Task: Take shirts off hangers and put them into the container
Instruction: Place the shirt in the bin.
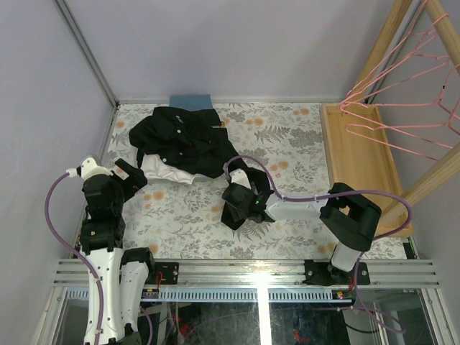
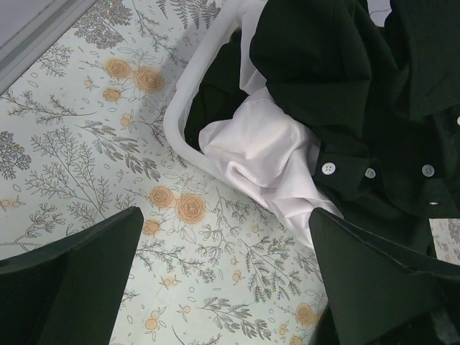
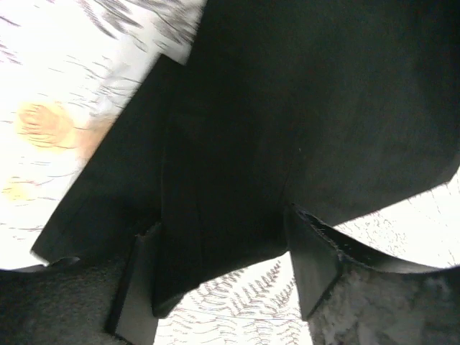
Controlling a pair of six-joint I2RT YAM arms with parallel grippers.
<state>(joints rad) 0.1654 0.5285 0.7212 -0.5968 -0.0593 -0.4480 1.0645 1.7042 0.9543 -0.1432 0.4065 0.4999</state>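
On a floral-print tabletop (image 1: 187,215) enclosed by lilac walls, 1 loose black shirt (image 3: 287,108) is seen lying mid-table, off its hanger and reaching up to the heap spilling from the container (image 2: 176,115). It is straddled by the R pincer (image 3: 223,233): the jaws are set apart, w/ the cloth spread flat btw. and beneath the 2 fingers, not pinched as far as can be told. The step in hand is judged to be the transfer of this shirt to the container. A fold would probably have to be clamped first, then the bundle carried to the rear L. The container is already heaped: a white shirt (image 2: 259,151) and a 2nd black shirt (image 2: 359,86) are draped over its rim, so spill-over is a risk. The L pincer (image 2: 224,215) is poised just beside that rim, jaws wide, nothing held. Further out, pink hangers (image 1: 402,108) are seen bare on the wooden rack (image 1: 431,180) at R.
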